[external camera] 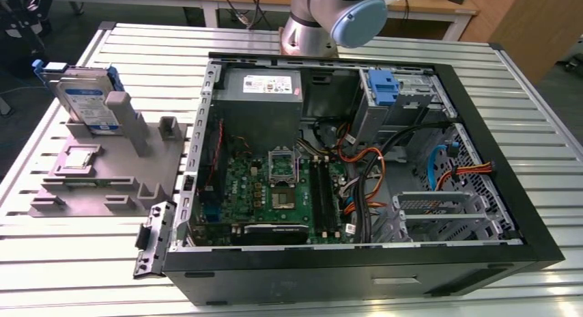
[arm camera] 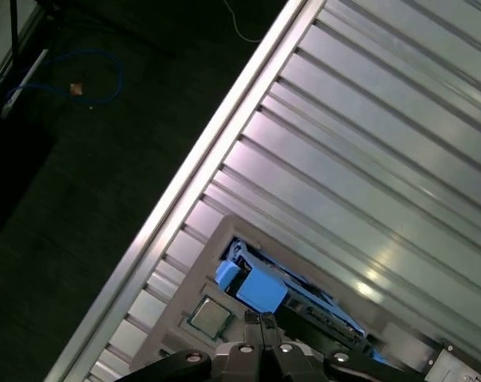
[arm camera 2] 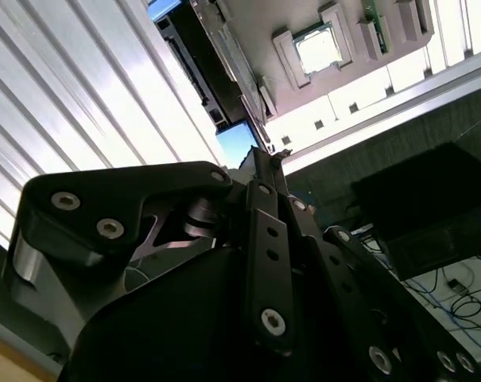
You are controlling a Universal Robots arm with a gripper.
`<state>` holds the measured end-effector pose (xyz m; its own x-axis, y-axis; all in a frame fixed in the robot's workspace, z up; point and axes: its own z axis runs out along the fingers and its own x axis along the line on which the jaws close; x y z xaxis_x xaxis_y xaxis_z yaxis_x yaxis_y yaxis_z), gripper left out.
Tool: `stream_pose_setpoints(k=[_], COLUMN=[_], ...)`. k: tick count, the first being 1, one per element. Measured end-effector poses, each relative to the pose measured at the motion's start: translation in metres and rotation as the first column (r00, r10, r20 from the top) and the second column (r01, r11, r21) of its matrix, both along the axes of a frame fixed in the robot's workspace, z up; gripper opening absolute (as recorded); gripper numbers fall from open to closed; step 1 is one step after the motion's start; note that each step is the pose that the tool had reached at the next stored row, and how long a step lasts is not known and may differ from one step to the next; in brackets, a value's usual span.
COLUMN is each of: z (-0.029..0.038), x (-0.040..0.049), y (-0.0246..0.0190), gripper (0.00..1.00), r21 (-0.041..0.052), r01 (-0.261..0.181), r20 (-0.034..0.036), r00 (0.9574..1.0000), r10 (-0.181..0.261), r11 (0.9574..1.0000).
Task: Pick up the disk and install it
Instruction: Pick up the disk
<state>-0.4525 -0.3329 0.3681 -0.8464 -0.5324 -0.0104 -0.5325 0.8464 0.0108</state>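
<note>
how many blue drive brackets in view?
2. One is on the disk, standing in the grey fixture at the exterior view's left; one bare bracket sits in a drive bay of the open case. Others may be hidden inside.

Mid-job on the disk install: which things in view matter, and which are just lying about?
Job: disk standing in the grey holder; end effector nearest it; open computer case.
Lying about: square chip on the holder; power supply and bare blue bracket inside the case.
</note>
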Motion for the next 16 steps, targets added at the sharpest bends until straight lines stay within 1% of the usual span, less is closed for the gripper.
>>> stream_pose_setpoints(k=[5, 10, 12, 16], z=[0.0000, 0.0000, 0.0000, 0.0000], x=[0.0000, 0.0000, 0.0000, 0.0000], y=[0.0000, 0.0000, 0.0000, 0.0000], gripper=[0.10, 0.10, 0.10, 0.10], r21=[0.0000, 0.0000, 0.0000, 0.0000], r01=[-0.053, -0.105, -0.117, -0.120], r20=[0.0001, 0.0002, 0.0003, 0.0002], r00=[0.9986, 0.9945, 0.9931, 0.9928], r10=[0.053, 0.105, 0.117, 0.120], r11=[0.9986, 0.9945, 0.9931, 0.9928])
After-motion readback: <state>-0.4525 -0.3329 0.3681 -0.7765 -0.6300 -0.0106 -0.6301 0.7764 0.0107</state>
